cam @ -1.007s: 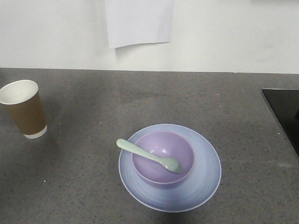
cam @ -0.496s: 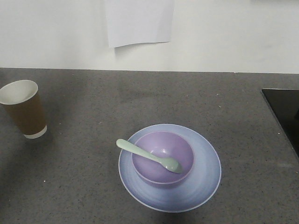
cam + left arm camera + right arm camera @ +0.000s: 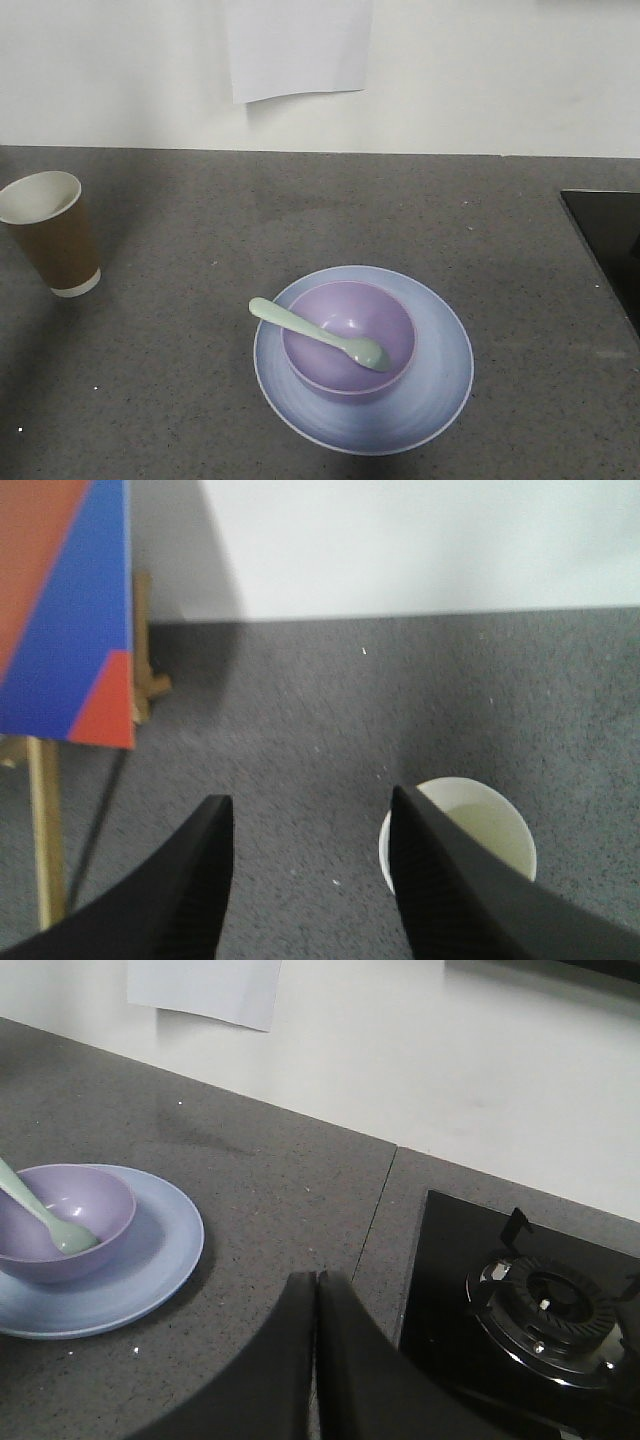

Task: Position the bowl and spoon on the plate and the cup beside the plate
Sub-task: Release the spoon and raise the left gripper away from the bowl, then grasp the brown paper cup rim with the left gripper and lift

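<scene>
Plate (image 3: 440,385): lying flat on the grey counter (image 3: 300,210).
Bowl (image 3: 348,340): sitting in the plate's middle.
Spoon (image 3: 318,334): lying with scoop inside the bowl, handle sticking out over the plate's left rim.
Cup (image 3: 50,233): standing upright, well apart to the plate's left.
Left gripper (image 3: 310,880): hovering with jaws wide, right finger overlapping the cup's rim in view.
Right gripper (image 3: 316,1350): fingers pressing together, holding nothing, right of the plate, beside the stove burner (image 3: 550,1300).

No readable text, label or number shows on anything here

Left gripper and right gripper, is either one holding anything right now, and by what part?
Nothing is held. The left gripper is open beside the cup; the right gripper is shut on nothing.
</scene>
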Available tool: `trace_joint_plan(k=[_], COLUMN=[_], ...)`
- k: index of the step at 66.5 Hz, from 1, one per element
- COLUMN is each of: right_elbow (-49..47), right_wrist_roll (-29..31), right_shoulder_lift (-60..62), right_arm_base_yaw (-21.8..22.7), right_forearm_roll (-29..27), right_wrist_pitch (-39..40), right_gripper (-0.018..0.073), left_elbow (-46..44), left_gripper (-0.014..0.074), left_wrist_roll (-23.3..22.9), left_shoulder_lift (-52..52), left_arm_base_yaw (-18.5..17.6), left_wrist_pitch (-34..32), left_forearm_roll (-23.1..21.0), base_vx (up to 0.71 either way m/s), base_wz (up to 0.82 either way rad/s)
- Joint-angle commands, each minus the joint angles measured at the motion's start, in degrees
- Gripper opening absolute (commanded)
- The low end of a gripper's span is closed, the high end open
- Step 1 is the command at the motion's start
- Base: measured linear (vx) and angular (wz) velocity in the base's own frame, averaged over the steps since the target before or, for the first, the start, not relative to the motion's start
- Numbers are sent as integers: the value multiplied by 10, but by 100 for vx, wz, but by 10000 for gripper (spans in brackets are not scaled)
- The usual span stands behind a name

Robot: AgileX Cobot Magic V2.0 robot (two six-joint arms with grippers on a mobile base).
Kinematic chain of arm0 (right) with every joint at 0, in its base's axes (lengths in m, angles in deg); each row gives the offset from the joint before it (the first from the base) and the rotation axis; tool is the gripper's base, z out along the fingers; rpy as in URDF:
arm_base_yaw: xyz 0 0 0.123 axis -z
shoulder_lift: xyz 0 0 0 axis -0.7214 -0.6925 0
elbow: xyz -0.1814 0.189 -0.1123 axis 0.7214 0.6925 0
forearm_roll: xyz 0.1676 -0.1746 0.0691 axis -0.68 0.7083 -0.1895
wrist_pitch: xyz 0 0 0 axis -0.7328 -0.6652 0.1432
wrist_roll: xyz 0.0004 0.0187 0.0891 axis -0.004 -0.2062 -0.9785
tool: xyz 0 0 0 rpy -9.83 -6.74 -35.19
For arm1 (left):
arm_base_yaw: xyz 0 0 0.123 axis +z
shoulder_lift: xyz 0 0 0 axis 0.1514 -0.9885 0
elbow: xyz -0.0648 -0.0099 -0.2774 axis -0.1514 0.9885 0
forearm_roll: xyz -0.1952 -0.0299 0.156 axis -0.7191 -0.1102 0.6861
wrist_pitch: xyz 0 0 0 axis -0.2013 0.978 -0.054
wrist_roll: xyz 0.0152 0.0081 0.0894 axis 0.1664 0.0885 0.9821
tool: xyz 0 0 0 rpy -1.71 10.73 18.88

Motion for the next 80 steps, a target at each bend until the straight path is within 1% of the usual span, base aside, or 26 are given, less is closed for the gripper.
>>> trace_joint_plan(k=[1, 10, 17, 27, 33, 37, 60, 66, 80], right_elbow=[-8, -8, -8, -8, -8, -8, -8, -8, -8], right_wrist_roll=[1, 1, 1, 1, 1, 1, 1, 1, 1], right_shoulder_lift=[-18, -18, -18, -18, -18, -18, -18, -18, -18], right_arm_base_yaw=[3, 3, 3, 3, 3, 3, 3, 3, 3], right_forearm_roll=[0, -2, -2, -2, -2, -2, -2, -2, -2], right_wrist_pitch=[29, 25, 19, 13, 10, 7, 0, 0, -9], right_gripper=[-6, -6, -6, -6, -6, -6, -6, -6, -6], left_elbow=[-13, -13, -13, -13, -13, -13, -13, -13, -13], left_gripper=[356, 356, 356, 356, 356, 356, 356, 356, 356], left_wrist_roll=[25, 64, 72, 104, 114, 118, 119, 125, 125], left_shoulder_lift=[-15, -57, -84, -118, -130, -134, -166, -179, -211], left_arm_base_yaw=[37, 83, 104, 114, 114, 114, 114, 114, 114], left_wrist_pitch=[-40, -30, -12, 5, 6, 4, 14, 20, 32], left_forearm_roll=[-56, -135, -159, -197, -234, -246, -248, -248, -238], base_vx=[0, 0, 0, 0, 0, 0, 0, 0, 0], base_wz=[0, 0, 0, 0, 0, 0, 0, 0, 0])
